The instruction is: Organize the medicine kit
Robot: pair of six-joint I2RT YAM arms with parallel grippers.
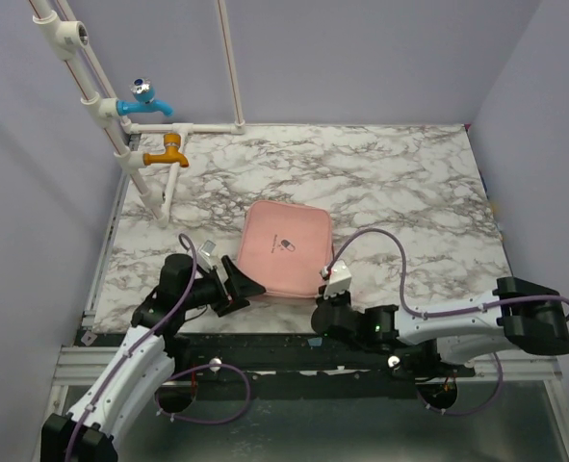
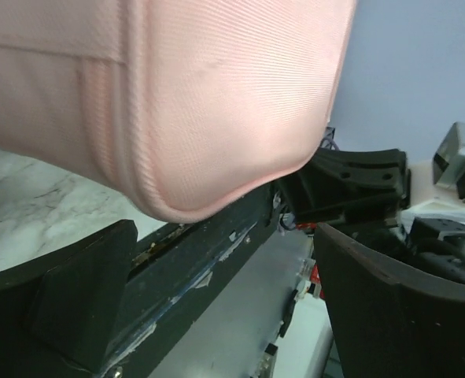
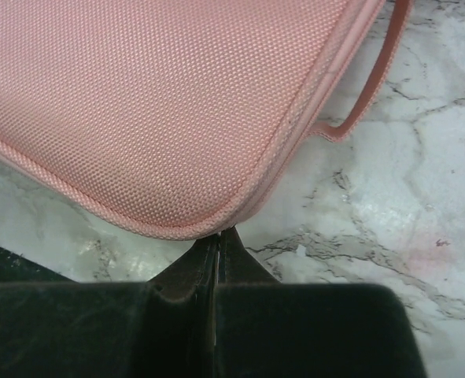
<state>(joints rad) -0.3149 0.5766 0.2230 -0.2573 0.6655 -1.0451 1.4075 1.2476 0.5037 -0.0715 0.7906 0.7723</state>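
Observation:
The medicine kit (image 1: 284, 248) is a pink soft case lying closed and flat on the marble table (image 1: 409, 192), pill logo up. It fills the top of the left wrist view (image 2: 216, 102) and of the right wrist view (image 3: 153, 102). My left gripper (image 1: 241, 286) is open and empty, its jaws (image 2: 224, 276) spread just off the case's near left corner, not touching it. My right gripper (image 1: 323, 295) is shut, its tips (image 3: 219, 236) pressed against the seam at the case's near right corner. Whether anything is pinched between them is hidden.
A pink carry loop (image 3: 374, 87) sticks out from the case's right side. White pipes with a blue tap (image 1: 149, 96) and an orange tap (image 1: 168, 152) stand at the back left. The table's black front rail (image 2: 185, 268) runs just below the case.

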